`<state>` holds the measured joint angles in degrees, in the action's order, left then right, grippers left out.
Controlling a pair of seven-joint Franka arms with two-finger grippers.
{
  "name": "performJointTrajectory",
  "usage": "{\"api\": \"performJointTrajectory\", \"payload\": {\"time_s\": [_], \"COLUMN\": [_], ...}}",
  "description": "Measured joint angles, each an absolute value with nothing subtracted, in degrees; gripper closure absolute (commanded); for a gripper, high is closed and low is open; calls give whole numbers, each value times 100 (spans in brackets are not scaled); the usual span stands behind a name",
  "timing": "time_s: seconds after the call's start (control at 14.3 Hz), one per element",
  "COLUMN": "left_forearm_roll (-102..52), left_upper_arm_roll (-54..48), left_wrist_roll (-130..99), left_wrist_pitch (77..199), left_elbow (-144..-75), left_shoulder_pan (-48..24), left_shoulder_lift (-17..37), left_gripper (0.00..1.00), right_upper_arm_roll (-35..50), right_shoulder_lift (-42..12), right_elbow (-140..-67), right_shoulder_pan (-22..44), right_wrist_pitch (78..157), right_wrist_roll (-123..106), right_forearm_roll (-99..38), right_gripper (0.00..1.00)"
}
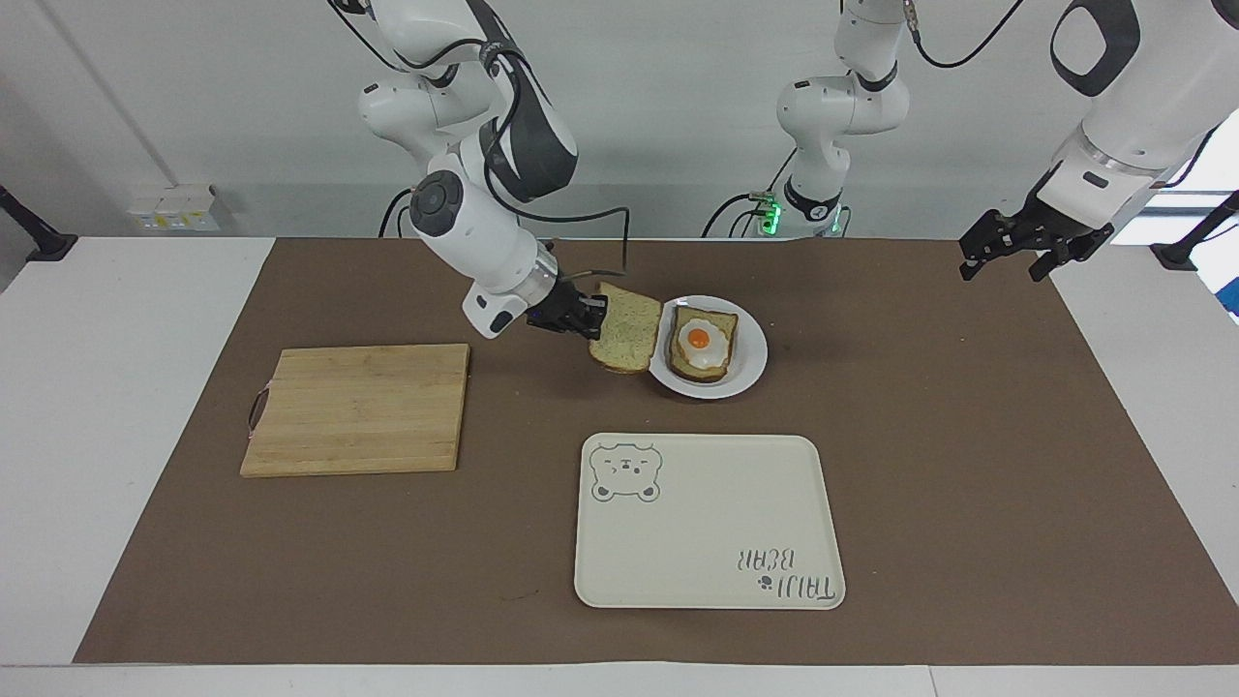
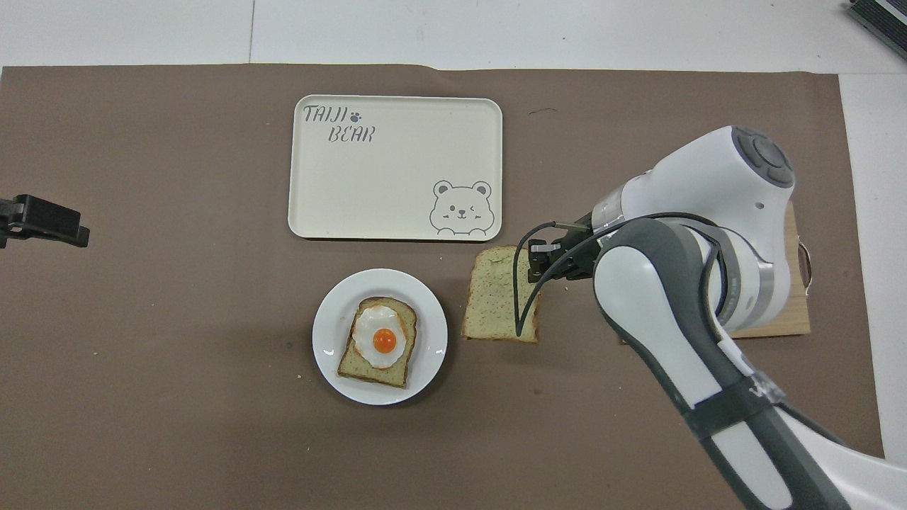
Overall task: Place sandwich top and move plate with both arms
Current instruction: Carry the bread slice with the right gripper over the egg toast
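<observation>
Right hand [image 1: 592, 319] is clamped on one edge of the speckled tan bread slice with darker brown crust [image 1: 626, 334], holding it in the air, face tilted. The slice sticks out from the fingertips toward the left arm's end of the tabletop. From the facing view its leading edge sits just beside the rim of the small round glossy white plate [image 1: 751, 368]; from overhead there is a gap between slice [image 2: 499, 304] and plate [image 2: 330, 327].

Key relation: the egg-topped bread slice [image 1: 704, 344] on the plate lies straight ahead of the hand, along the direction the held slice points. Judgement: the carry needs a short further travel that way, then levelling and lowering onto the egg.

Left hand [image 1: 1013, 254] waits open, well apart from the plate, over the edge of the brown mat [image 1: 968, 465] at its own end. Right arm is clearly the nearer 1.

Cream rectangular bear-printed tray [image 1: 710, 523] and wooden cutting board [image 1: 356, 409] sit untouched.
</observation>
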<state>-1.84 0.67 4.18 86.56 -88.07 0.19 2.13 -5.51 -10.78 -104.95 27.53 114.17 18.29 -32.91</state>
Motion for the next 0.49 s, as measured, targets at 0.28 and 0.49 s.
{"api": "performJointTrajectory", "payload": {"time_s": [0.28, 0.49], "left_forearm_roll": [-184, -184], "left_upper_arm_roll": [67, 67], "left_wrist_roll": [418, 418], "left_wrist_pitch": [8656, 8656], "left_elbow": [-8807, -8807], "left_shoulder_pan": [19, 19], "left_shoulder_lift": [213, 213], "left_gripper": [0, 0], "right_upper_arm_roll": [-549, -415], "right_shoulder_lift": [-1074, -1077], "right_elbow": [-10495, -10515], "right_shoulder_pan": [3146, 3214], "right_wrist_pitch": [11735, 11819], "right_wrist_roll": [1956, 1957], "right_forearm_roll": [-3383, -3385], "right_gripper": [100, 100]}}
